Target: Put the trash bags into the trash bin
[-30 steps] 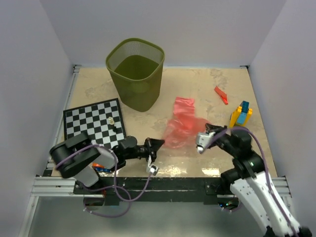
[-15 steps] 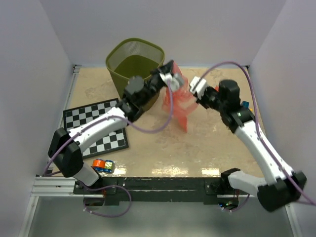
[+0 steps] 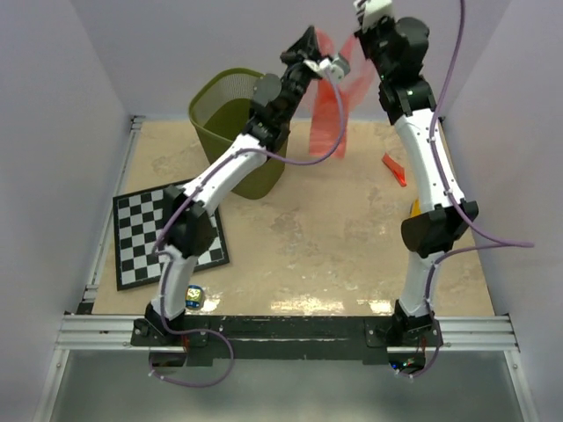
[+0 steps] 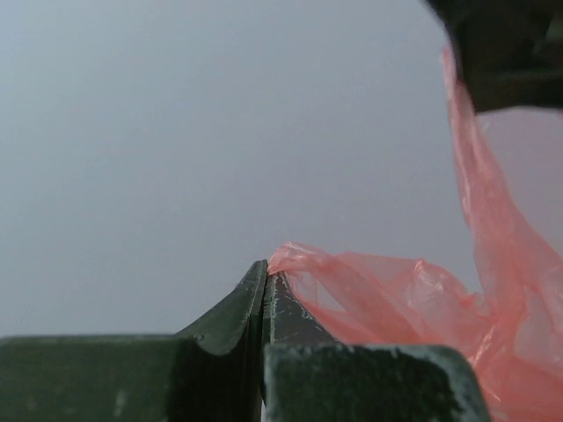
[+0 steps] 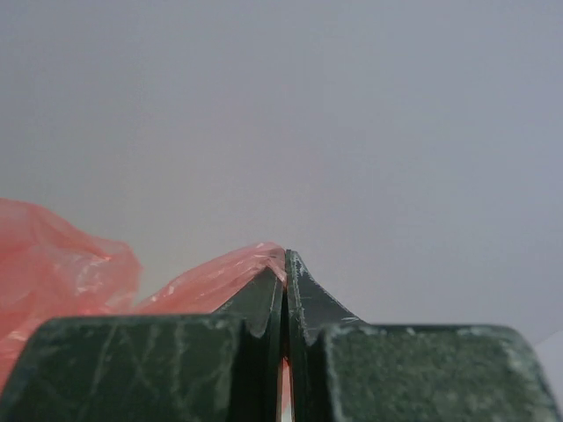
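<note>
Overhead, holds trash bag [image 3: 327, 123] aloft between left gripper [image 3: 312, 48] and right gripper [image 3: 362, 18], right of trash bin [image 3: 204, 110], not inside. At left wrist, clamps fully on a film corner. At right wrist, likewise pinches an edge. Seems weightless, limp, slippery; wants bunched-edge grips.

The right claw [image 5: 285, 259] is cut off by the upper edge of the top view. The trash bag [image 3: 327, 114] is smeared and thin there, and its outline cannot be traced. The trash bin [image 3: 224, 154] is partly covered by the left arm [image 3: 220, 176]. A yellow block [image 3: 413, 209] is almost hidden behind the right arm [image 3: 428, 158]. A small thing [image 3: 193, 297] at the near edge of the surface [image 3: 334, 255] is too small to be named. In the left wrist view a dark shape [image 4: 501, 53] is cut off by the upper right corner and is not identified.
</note>
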